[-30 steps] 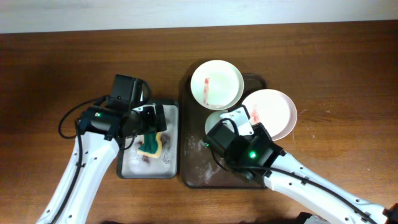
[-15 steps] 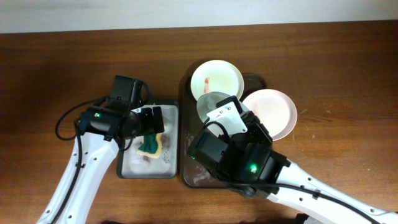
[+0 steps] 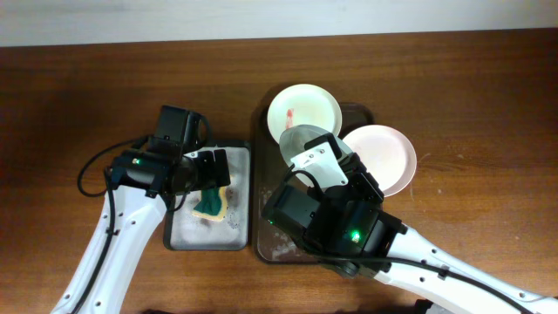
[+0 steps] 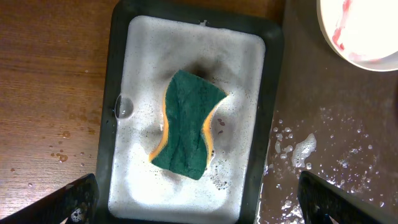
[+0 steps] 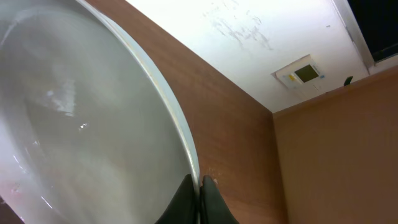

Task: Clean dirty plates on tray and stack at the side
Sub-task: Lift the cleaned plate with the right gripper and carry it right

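mint plate [image 3: 299, 142]: held up off the tray and tilted, over the tray's far half; from overhead it overlaps the near edge of the white plate; its pale inner face shows a wet sheen in the right wrist view
right gripper [image 5: 198, 186]: closed on the mint plate's rim; one finger [image 5: 180, 205] lies against the inner face and the other against the outer side, with the rim pinched between them; the plate's bowl spreads up and to the left from the fingers
white plate [image 3: 303, 115]: lies flat at the far end of the tray; a red smear runs down its left half
pink plate [image 3: 384, 157]: lies at the tray's right side, overhanging the rim; its left edge is hidden under the right arm [image 3: 418, 253]
tray [image 3: 277, 242]: dark brown; its bare near part is wet, with specks of foam
left gripper [image 4: 214, 199]: fingers spread wide, holding nothing; the tips show at the two lower corners of the left wrist view; it hovers above the small tray, apart from every plate
small tray [image 4: 242, 68]: just left of the dark tray; whether the two touch, I cannot tell; white soapy bottom
sponge [image 4: 186, 124]: green face up, yellow beneath; lies in the middle of the small tray, free of both fingertips
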`<action>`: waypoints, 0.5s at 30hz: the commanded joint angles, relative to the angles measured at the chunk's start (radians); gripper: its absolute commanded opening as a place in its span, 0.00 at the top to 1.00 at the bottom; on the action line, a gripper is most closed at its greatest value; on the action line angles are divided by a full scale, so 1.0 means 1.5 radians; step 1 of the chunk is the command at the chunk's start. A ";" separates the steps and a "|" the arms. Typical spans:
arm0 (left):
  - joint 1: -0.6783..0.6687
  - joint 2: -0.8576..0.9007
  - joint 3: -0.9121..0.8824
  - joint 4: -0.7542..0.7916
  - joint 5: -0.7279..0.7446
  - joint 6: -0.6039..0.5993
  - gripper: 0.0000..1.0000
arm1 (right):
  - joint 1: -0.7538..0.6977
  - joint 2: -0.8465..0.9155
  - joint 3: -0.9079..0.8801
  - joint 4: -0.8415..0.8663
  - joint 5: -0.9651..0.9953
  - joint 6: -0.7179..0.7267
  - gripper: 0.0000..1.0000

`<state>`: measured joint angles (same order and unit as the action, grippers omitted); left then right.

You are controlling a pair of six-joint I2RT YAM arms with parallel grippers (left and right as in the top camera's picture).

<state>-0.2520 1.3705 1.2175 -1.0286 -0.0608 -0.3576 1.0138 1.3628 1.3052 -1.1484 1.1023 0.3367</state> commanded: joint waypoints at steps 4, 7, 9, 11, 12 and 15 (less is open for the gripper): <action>0.004 -0.004 0.008 0.001 -0.010 0.013 0.00 | 0.003 -0.001 0.014 0.005 0.002 0.026 0.96; 0.004 -0.004 0.008 -0.001 -0.010 0.012 0.00 | -0.030 0.002 0.014 0.011 -0.048 0.077 0.96; 0.004 -0.004 0.008 -0.001 -0.010 0.013 0.00 | -0.049 0.009 0.014 -0.011 -0.087 0.020 0.96; 0.004 -0.004 0.008 -0.002 -0.010 0.013 0.01 | -0.087 0.012 0.014 -0.037 -0.098 0.119 0.96; 0.004 -0.004 0.008 -0.001 -0.010 0.013 0.00 | -0.109 0.012 0.014 -0.031 -0.158 0.115 0.96; 0.004 -0.004 0.008 -0.001 -0.010 0.012 0.00 | -0.211 0.012 0.014 -0.026 -0.360 0.115 0.96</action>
<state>-0.2520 1.3705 1.2175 -1.0298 -0.0612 -0.3576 0.8249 1.3777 1.3064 -1.1965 0.8707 0.4591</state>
